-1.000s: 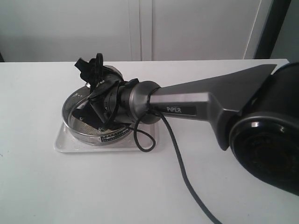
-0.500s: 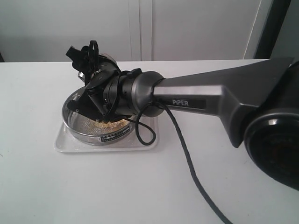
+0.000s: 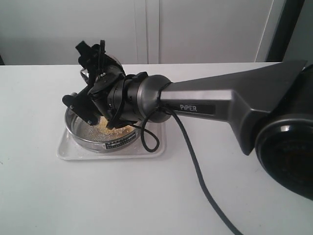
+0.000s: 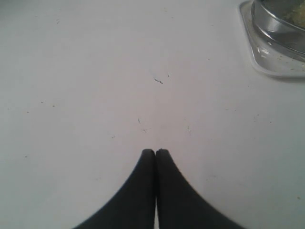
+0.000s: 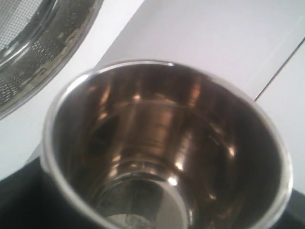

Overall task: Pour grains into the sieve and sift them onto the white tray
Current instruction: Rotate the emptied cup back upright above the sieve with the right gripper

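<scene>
1 readable text in all views: white wordmark "PiPER" [image 3: 191, 107], capitals with a lowercase i, printed on the side of the long dark grey metal arm link [image 3: 230, 100] of the right arm, exterior view.

Small dark rectangular label plate [image 3: 115, 144] on the outer side wall of the wide round steel-rimmed wire-mesh sieve [image 3: 83, 138], facing the camera. It carries pale printed lines, too small and blurred to read; cannot make out any letters or numbers.

Left wrist view: no readable text. Right wrist view: no readable text.
</scene>
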Available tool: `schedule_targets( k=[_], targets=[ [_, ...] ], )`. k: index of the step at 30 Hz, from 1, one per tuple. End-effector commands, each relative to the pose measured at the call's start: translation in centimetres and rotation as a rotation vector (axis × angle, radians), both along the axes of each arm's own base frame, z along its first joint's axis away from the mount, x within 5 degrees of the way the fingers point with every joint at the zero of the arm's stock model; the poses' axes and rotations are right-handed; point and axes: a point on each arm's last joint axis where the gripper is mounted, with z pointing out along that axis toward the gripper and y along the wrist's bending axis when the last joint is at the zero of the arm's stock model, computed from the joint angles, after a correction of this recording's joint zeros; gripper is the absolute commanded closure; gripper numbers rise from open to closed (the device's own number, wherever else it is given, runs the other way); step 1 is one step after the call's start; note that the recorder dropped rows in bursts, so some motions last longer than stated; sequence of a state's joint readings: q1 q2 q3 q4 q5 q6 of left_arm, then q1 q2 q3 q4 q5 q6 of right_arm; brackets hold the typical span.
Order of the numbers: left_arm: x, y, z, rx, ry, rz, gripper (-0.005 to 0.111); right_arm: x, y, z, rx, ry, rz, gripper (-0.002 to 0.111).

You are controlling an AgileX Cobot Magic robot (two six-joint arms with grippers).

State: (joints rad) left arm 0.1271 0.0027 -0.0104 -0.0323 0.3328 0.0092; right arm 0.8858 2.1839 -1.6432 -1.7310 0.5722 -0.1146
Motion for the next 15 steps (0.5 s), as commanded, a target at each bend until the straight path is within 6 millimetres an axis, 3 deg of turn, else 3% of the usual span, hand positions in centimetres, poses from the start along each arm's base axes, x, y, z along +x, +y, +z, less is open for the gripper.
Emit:
schedule_targets(
  k=[1, 10, 15],
  targets=[
    [0.0, 0.0, -0.4, -0.014, 0.015, 0.003, 0.107, 0.2, -0.8, 0.8, 0.181, 0.017, -0.143, 0.108],
    [0.0, 0.0, -0.4, -0.014, 0.015, 0.003, 0.107, -0.3, -1.9, -1.0, 0.495, 0.271, -0.425, 0.108],
    [0.0, 0.0, -0.4, -0.014, 0.015, 0.003, 0.107, -0.7, -1.7, -0.4, 0.761, 0.372, -0.501, 0.108]
  ],
)
